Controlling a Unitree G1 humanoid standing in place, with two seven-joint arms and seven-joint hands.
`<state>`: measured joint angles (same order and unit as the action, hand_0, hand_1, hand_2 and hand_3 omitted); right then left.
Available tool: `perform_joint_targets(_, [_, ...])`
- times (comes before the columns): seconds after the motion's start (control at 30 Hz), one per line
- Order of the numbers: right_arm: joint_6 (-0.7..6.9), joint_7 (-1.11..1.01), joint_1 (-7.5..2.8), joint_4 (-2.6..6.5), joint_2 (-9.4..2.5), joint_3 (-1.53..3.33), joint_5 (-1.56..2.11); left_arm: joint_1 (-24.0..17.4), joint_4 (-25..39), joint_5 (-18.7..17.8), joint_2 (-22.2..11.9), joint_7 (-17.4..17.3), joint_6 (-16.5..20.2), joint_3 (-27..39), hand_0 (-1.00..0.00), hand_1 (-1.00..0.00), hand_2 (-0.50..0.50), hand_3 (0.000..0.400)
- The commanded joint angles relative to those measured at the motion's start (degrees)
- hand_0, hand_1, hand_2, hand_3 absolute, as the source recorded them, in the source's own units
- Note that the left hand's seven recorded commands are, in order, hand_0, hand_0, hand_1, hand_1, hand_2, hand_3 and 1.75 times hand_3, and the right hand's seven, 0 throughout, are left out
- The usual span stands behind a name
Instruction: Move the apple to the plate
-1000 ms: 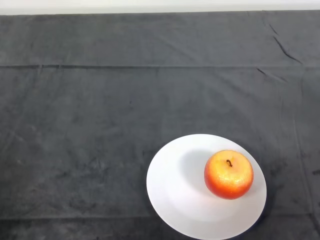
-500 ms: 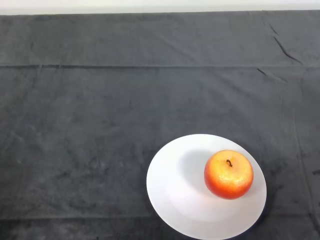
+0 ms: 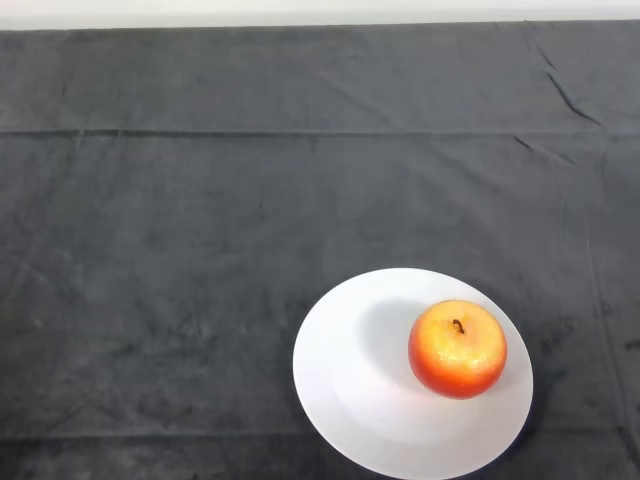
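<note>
A red and orange apple stands upright, stem up, on the right part of a white round plate. The plate lies on the dark cloth at the lower right of the head view, near the table's front edge.
The dark cloth covers the whole table, with a few creases at the far right. A pale strip of wall or floor runs beyond the table's far edge.
</note>
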<state>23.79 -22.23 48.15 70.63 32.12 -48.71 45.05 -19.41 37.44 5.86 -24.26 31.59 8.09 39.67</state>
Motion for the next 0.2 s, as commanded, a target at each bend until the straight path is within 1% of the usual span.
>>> perform_joint_targets(0.03, [0.10, 0.16, -0.80, -1.25, 0.52, -0.63, 1.62, 0.38, -1.83, 1.17, 1.43, -0.32, -0.67, 1.95, 0.00, 0.00, 0.00, 0.000])
perform_joint_targets(0.2, [0.10, 0.16, -0.80, -1.25, 0.52, -0.63, 1.62, 0.39, -1.68, 1.19, 1.45, -0.36, -0.49, 1.98, 0.00, 0.00, 0.00, 0.000])
